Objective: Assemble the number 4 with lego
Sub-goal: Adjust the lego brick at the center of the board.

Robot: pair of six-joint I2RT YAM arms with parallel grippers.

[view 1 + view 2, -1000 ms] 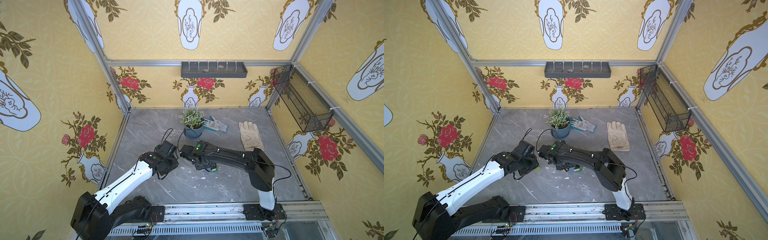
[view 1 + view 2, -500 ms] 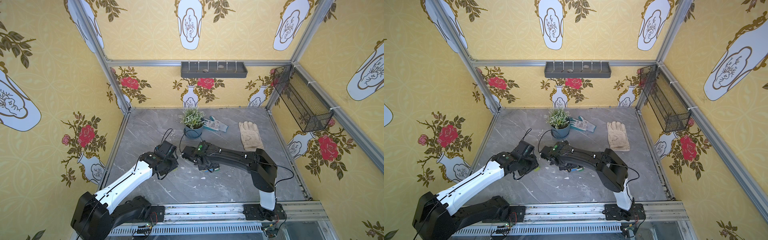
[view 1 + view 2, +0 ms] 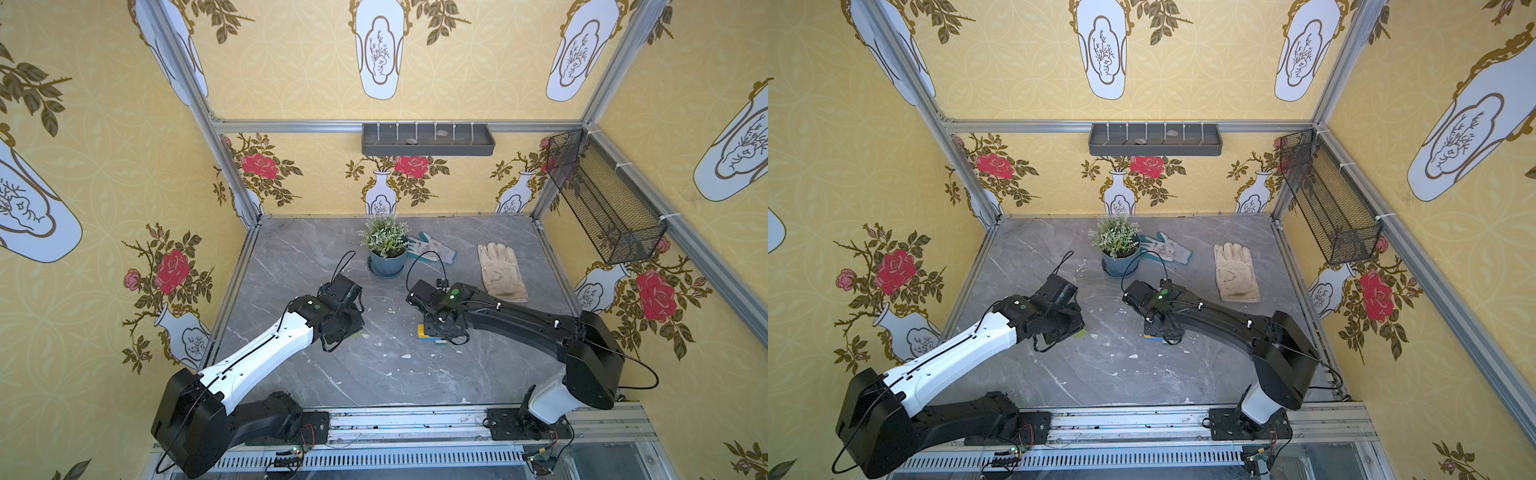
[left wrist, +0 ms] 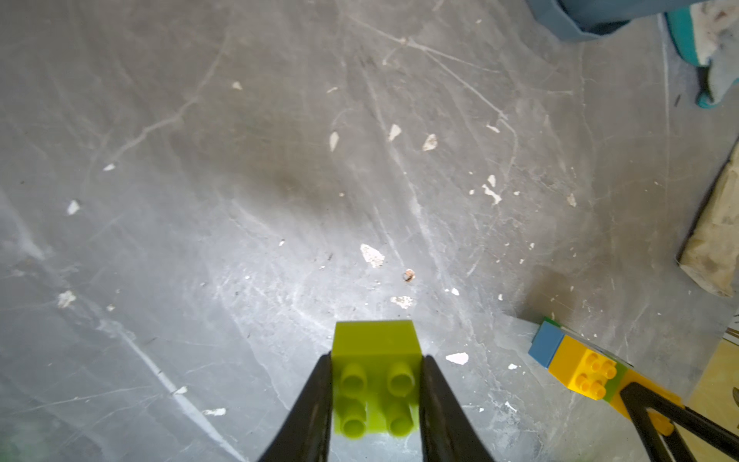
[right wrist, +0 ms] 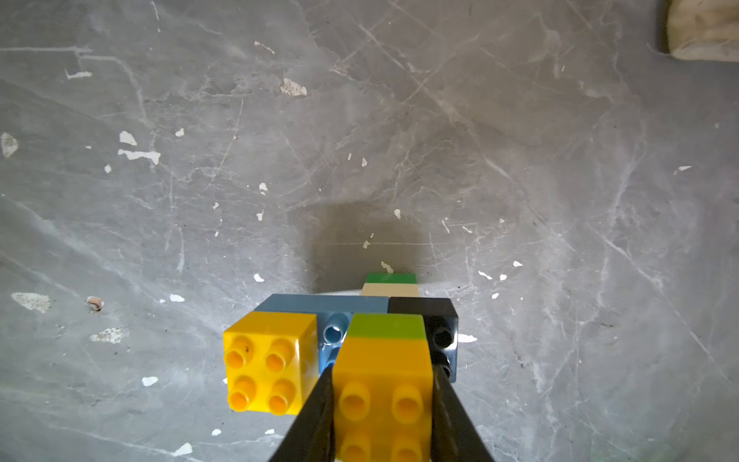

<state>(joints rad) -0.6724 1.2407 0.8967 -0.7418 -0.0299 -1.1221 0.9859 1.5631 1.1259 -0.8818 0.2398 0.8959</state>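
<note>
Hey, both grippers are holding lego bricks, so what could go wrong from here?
1. The right gripper pinches only the top yellow brick; a pull might pop it off instead of steadying the number 4.
2. The left gripper holds the lime brick near its tips; pressing it on could twist it.

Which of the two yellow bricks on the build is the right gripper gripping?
The yellow brick atop the lime brick, beside the black brick: the right gripper pinches its sides. The other yellow brick sits directly on the blue bar, untouched.
</note>
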